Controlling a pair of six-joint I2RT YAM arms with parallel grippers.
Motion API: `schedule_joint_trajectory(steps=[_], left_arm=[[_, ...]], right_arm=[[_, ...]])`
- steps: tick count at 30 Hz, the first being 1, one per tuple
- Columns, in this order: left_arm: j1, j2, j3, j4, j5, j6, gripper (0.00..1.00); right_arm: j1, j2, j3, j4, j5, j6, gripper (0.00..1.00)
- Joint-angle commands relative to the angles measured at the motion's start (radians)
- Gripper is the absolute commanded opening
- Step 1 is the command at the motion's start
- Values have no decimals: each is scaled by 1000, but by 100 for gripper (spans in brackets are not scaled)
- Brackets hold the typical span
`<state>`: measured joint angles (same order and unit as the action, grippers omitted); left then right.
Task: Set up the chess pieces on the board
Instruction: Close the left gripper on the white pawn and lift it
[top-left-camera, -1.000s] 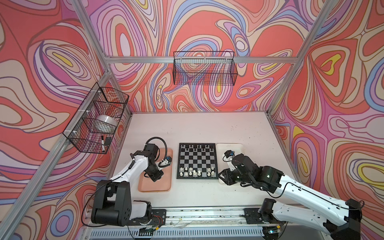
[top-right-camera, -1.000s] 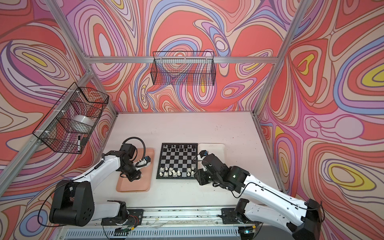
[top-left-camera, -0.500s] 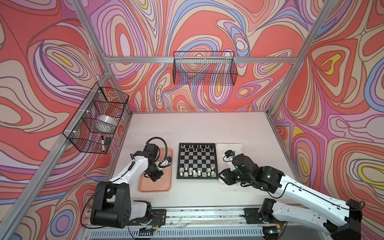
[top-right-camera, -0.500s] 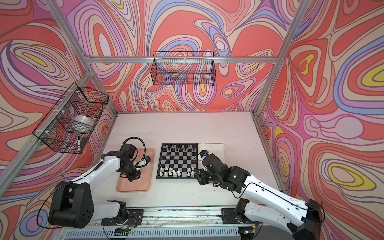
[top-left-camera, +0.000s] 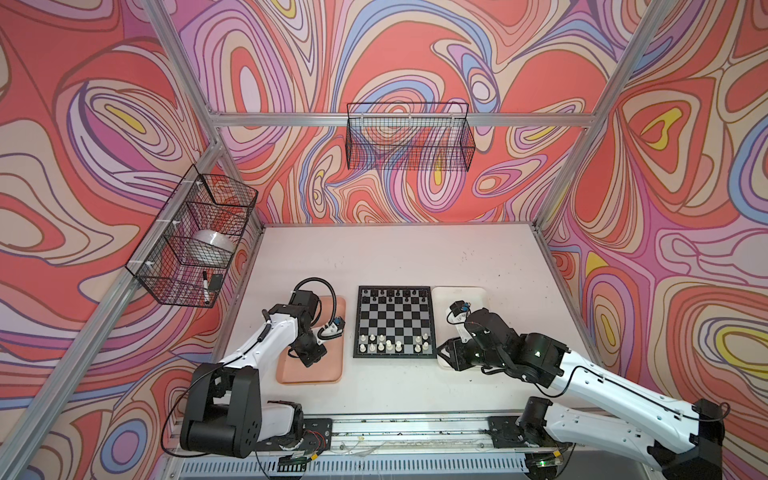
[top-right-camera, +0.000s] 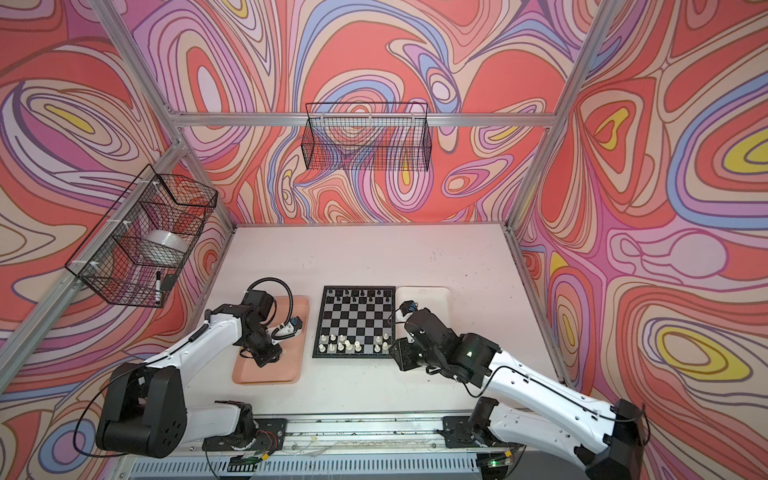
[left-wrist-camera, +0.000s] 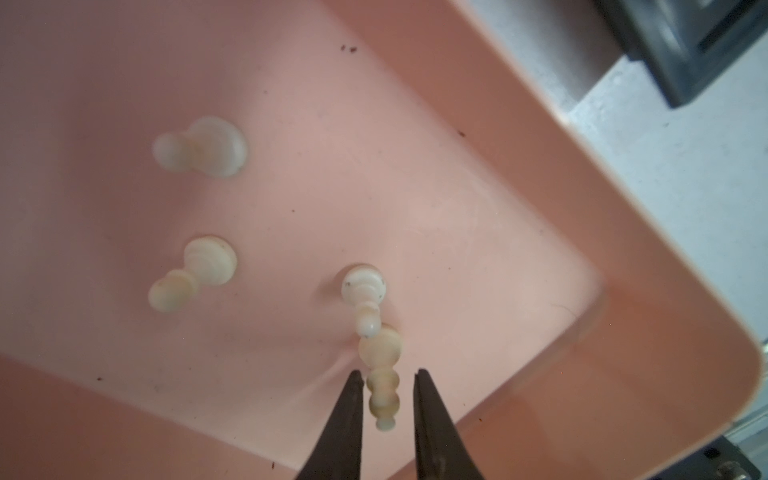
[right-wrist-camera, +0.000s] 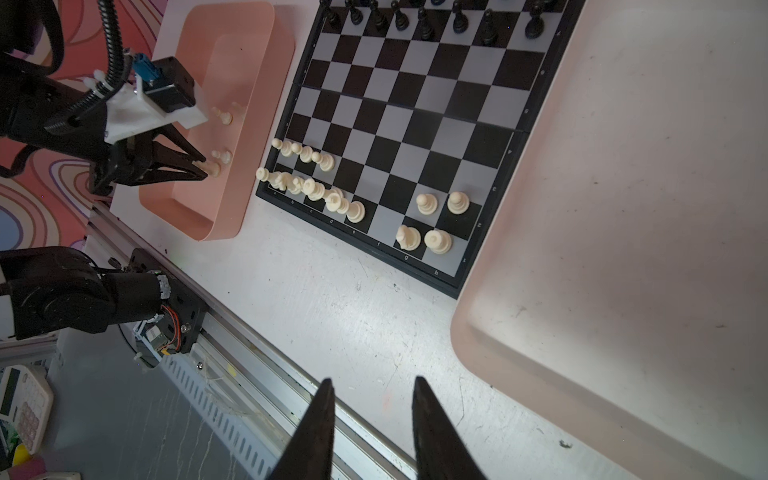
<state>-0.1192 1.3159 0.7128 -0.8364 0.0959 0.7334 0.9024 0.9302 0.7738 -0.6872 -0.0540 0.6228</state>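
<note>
The board (top-left-camera: 395, 320) lies mid-table, seen in both top views (top-right-camera: 353, 320). Black chess pieces (top-left-camera: 392, 295) line its far edge and cream ones (top-left-camera: 382, 345) stand in its two near rows. My left gripper (left-wrist-camera: 386, 374) reaches down into the pink tray (left-wrist-camera: 623, 291). Its narrowly open jaws straddle a cream piece (left-wrist-camera: 380, 361) standing there, with a gap on one side. Three more cream pieces stand nearby, the closest (left-wrist-camera: 363, 299) just apart from it. My right gripper (right-wrist-camera: 372, 380) hangs open with nothing in it above the table, beside the white tray (right-wrist-camera: 623, 208).
The pink tray (top-left-camera: 328, 374) is left of the board, the white tray (top-left-camera: 457, 295) right of it. A wire basket (top-left-camera: 191, 241) hangs on the left wall and another (top-left-camera: 409, 137) on the back wall. An aluminium rail (top-left-camera: 415, 428) runs along the front.
</note>
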Motion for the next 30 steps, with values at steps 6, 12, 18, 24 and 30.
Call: schedule_joint_trajectory(steps=[6, 12, 18, 24, 30], left_arm=[[-12, -22, -1, -6, -10, 25, 21], [-15, -24, 2, -4, -13, 22, 19], [-19, -27, 2, -3, -18, 20, 14], [-20, -26, 10, -6, -29, 17, 9], [-20, -29, 34, -34, -42, 23, 9]], right_arm=[[-3, -12, -10, 3, 19, 4, 32], [-5, -14, -12, 5, 17, 5, 32], [-4, -22, -22, 9, 19, 8, 32], [-3, -25, -29, 11, 18, 14, 32], [-3, -27, -36, 17, 19, 14, 32]])
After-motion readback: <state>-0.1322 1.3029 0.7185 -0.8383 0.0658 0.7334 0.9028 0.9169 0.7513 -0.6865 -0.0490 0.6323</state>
